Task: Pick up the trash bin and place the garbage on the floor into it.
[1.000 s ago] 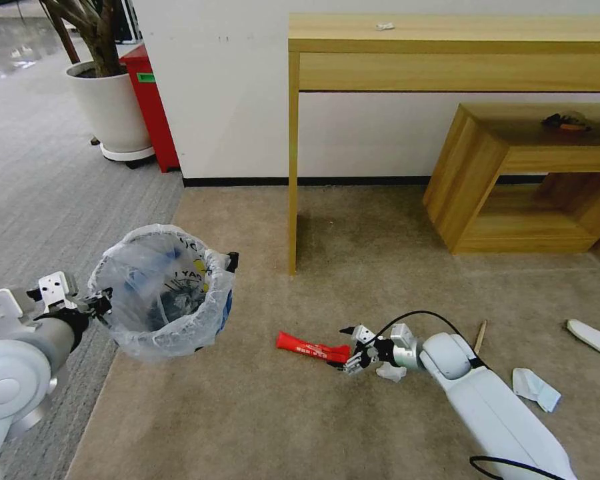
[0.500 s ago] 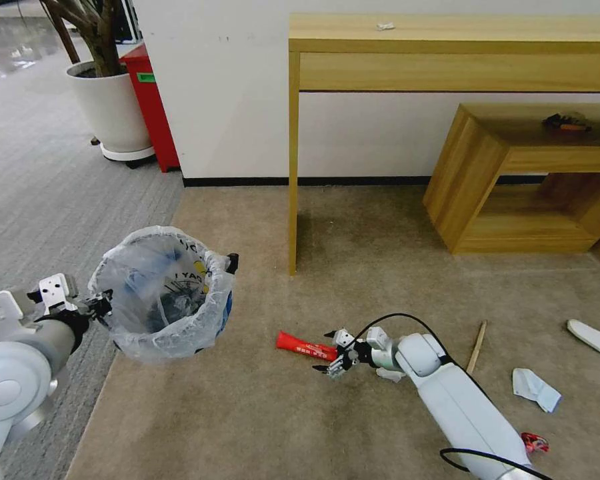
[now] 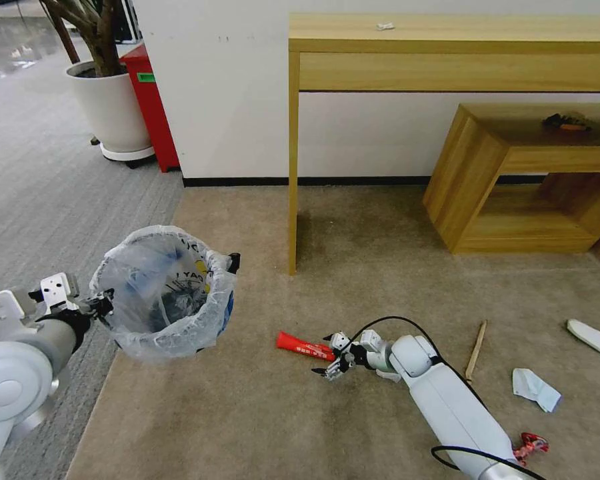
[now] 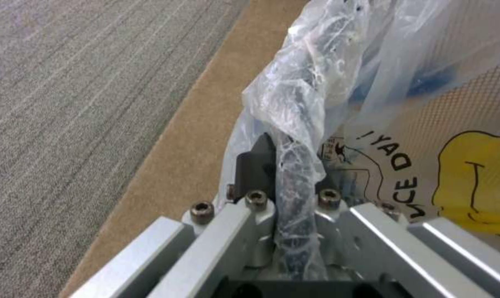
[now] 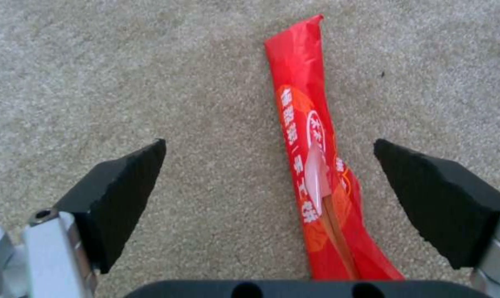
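The trash bin (image 3: pixel 163 293), dark and lined with a crinkled translucent bag, hangs above the floor (image 3: pixel 247 413) at the left. My left gripper (image 3: pixel 103 303) is shut on its rim; the left wrist view shows the bag-covered rim (image 4: pixel 294 165) pinched between the jaws. A red wrapper (image 3: pixel 305 347) lies flat on the beige carpet. My right gripper (image 3: pixel 330 363) stands open low over its near end. In the right wrist view the wrapper (image 5: pixel 311 165) lies between the black fingertips (image 5: pixel 117 194), nearer the far one. A stick (image 3: pixel 475 340), a tissue (image 3: pixel 535 389), a white slipper (image 3: pixel 593 339) and a red crushed piece (image 3: pixel 530 443) lie to the right.
A tall wooden desk leg (image 3: pixel 292 167) stands just behind the wrapper, with a low wooden bench (image 3: pixel 513 173) to its right by the wall. A potted plant (image 3: pixel 110 107) and a red box (image 3: pixel 150 107) stand at the back left on grey ribbed carpet (image 3: pixel 40 200).
My right gripper has slid left along the red wrapper and dropped lower over it, still open. The left arm and the bin have stayed put.
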{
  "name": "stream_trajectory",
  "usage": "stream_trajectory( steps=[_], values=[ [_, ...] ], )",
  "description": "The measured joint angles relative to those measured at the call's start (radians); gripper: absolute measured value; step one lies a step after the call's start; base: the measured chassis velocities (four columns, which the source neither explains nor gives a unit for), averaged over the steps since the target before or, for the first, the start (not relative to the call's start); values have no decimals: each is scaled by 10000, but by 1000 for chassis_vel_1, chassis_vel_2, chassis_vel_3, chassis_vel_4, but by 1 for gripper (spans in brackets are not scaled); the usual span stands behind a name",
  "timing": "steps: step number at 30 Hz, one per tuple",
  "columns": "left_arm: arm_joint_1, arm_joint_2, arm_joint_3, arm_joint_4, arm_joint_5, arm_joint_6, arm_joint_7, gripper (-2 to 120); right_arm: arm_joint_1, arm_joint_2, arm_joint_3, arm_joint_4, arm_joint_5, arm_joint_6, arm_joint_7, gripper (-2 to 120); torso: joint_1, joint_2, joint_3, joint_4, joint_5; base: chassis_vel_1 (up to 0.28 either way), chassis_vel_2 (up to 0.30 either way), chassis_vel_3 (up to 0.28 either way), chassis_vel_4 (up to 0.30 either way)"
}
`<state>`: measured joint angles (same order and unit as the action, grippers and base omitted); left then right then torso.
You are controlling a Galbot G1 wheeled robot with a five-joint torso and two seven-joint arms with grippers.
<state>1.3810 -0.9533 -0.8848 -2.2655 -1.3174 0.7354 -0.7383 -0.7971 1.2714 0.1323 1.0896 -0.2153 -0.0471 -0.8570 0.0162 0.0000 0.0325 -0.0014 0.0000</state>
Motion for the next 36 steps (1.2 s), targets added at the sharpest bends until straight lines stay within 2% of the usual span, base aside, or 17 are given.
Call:
stream_trajectory(
  steps=[15, 36],
  values=[
    [0, 63, -21, -1, 0, 0, 0, 0, 272, 212, 177, -774, -366, 176, 35, 89, 0, 0, 0, 0, 0, 0, 0, 0, 0],
    [-46, 40, 72, -42, -3, 0, 31, 0, 216, 369, 180, -1106, -772, 389, 122, 82, 0, 0, 0, 0, 1, 0, 0, 0, 0]
  ],
)
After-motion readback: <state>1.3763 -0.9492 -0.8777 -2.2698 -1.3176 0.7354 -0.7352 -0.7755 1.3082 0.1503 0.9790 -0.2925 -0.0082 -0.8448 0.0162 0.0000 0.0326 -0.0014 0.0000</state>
